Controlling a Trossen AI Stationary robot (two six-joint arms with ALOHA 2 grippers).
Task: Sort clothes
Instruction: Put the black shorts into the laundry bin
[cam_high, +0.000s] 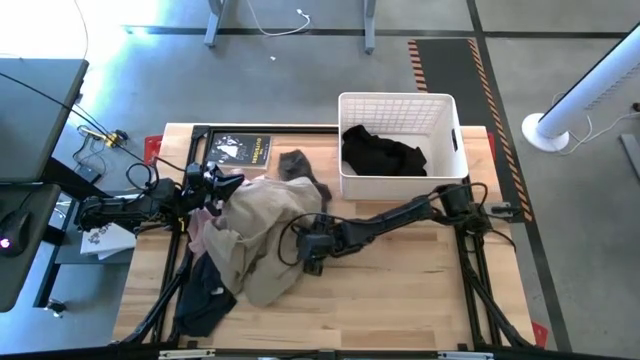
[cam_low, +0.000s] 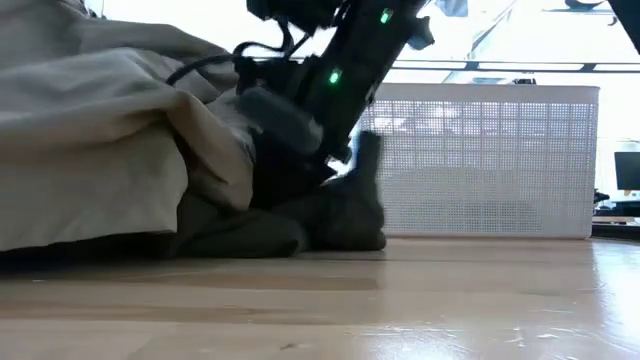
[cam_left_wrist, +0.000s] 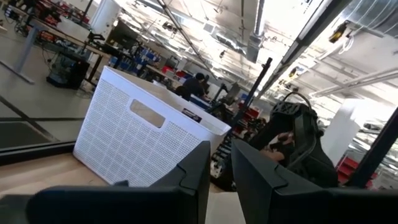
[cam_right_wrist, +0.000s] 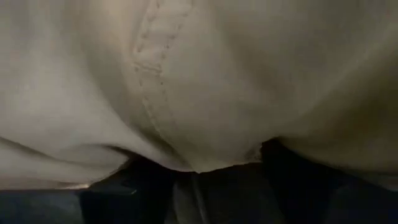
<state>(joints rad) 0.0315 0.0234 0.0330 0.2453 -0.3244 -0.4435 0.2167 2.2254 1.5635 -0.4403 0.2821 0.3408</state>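
left gripper (cam_high: 232, 183) at left-centre, fingers nearly closed, empty, we think waiting | beige garment (cam_high: 262, 235) heaped centre-left | right gripper (cam_high: 312, 252) pressed into it to grab, opening unclear | black garment (cam_high: 383, 152) already in basket (cam_high: 398, 100), upper right

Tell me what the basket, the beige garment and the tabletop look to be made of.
Basket: white plastic by its look, with rigid lattice walls and a matte finish. Beige garment: soft woven cloth, probably cotton; it folds loosely and shows a stitched seam in the right wrist view. Tabletop: pale wood with visible planks and a slight sheen.
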